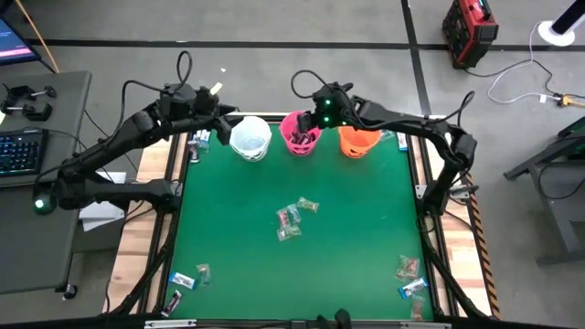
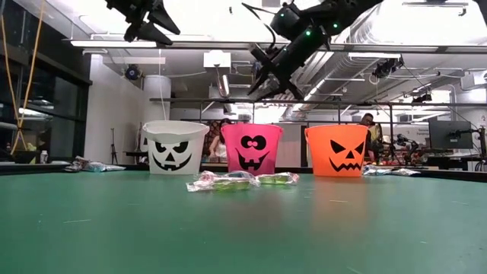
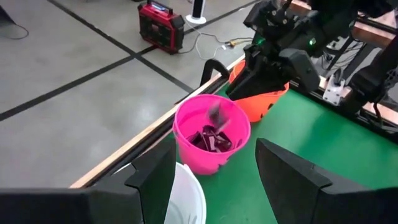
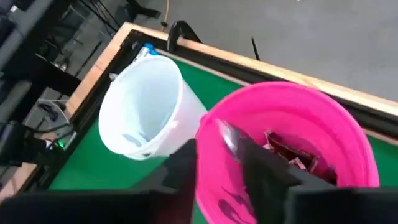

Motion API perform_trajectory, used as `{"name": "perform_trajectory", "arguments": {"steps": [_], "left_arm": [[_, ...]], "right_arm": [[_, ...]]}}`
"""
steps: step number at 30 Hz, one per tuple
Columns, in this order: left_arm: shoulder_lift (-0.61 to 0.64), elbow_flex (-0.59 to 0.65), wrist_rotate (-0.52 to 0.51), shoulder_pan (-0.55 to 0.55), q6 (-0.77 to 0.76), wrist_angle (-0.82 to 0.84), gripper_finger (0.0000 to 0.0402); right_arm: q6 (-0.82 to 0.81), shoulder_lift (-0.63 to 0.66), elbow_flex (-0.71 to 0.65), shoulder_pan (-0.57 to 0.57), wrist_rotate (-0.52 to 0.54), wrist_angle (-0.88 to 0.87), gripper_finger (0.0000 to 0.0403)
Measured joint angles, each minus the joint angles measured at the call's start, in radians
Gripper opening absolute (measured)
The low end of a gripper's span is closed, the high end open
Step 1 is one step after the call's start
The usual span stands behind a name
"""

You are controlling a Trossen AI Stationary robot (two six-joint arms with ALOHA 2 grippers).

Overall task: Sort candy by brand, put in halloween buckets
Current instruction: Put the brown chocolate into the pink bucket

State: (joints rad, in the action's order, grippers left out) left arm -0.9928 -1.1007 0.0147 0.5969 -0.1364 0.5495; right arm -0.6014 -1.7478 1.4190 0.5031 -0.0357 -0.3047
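Three buckets [image 1: 303,133] line the green table's [image 1: 238,238] far edge, candy [image 1: 291,219] mid-table.

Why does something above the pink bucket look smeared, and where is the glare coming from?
In the left wrist view, a grey smear hangs above the pink bucket, probably a candy blurred by falling. In the right wrist view, the right pincer shows soft and out of focus. In the low view, bright ceiling lights behind the buckets wash out the background.
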Motion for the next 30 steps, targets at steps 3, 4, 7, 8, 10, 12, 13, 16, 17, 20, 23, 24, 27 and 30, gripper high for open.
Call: {"name": "perform_trajectory", "arguments": {"steps": [3,4,7,8,10,12,13,16,17,20,23,24,27,30], "left_arm": [[0.001,0.0,0.002,0.01,0.007,0.0,0.0211],[0.001,0.0,0.003,0.015,0.007,0.006,0.0211],[-0.006,-0.013,0.002,0.046,-0.044,0.082,0.0211],[-0.016,-0.031,0.0,0.064,-0.067,0.142,0.0211],[-0.051,-0.071,-0.018,0.107,-0.096,0.294,0.0209],[-0.098,-0.093,-0.064,0.149,-0.126,0.433,0.0204],[-0.125,-0.094,-0.091,0.171,-0.148,0.478,0.0201],[-0.191,-0.069,-0.172,0.225,-0.239,0.549,0.0191],[-0.21,-0.055,-0.179,0.239,-0.269,0.554,0.0188],[-0.25,0.002,-0.214,0.279,-0.282,0.548,0.0184],[-0.252,0.075,-0.325,0.301,-0.37,0.506,0.0182],[-0.247,0.099,-0.353,0.298,-0.384,0.478,0.0182],[-0.222,0.155,-0.382,0.279,-0.495,0.384,0.0182],[-0.21,0.227,-0.451,0.27,-0.626,0.355,0.0182]], "right_arm": [[0.0,-0.001,0.027,0.006,0.002,-0.006,0.0175],[0.0,-0.001,0.038,0.009,0.002,-0.006,0.0193],[0.015,-0.001,0.064,0.019,0.001,-0.006,0.0235],[0.024,-0.001,0.071,0.021,0.001,-0.005,0.0244],[0.035,-0.001,0.079,0.024,0.001,-0.007,0.0257],[0.041,-0.001,0.083,0.029,0.0,-0.007,0.0262],[0.042,-0.001,0.083,0.033,0.0,-0.007,0.0263],[0.042,-0.001,0.083,0.042,0.0,-0.01,0.0264],[0.042,-0.001,0.083,0.046,-0.001,-0.01,0.0264],[0.042,-0.001,0.083,0.054,-0.001,-0.01,0.0264],[0.046,-0.001,0.083,0.058,-0.002,-0.013,0.0264],[0.053,-0.001,0.083,0.059,-0.002,-0.014,0.0264],[0.06,-0.001,0.083,0.06,-0.002,-0.025,0.0264],[0.061,-0.001,0.083,0.063,-0.003,-0.032,0.0264]]}}
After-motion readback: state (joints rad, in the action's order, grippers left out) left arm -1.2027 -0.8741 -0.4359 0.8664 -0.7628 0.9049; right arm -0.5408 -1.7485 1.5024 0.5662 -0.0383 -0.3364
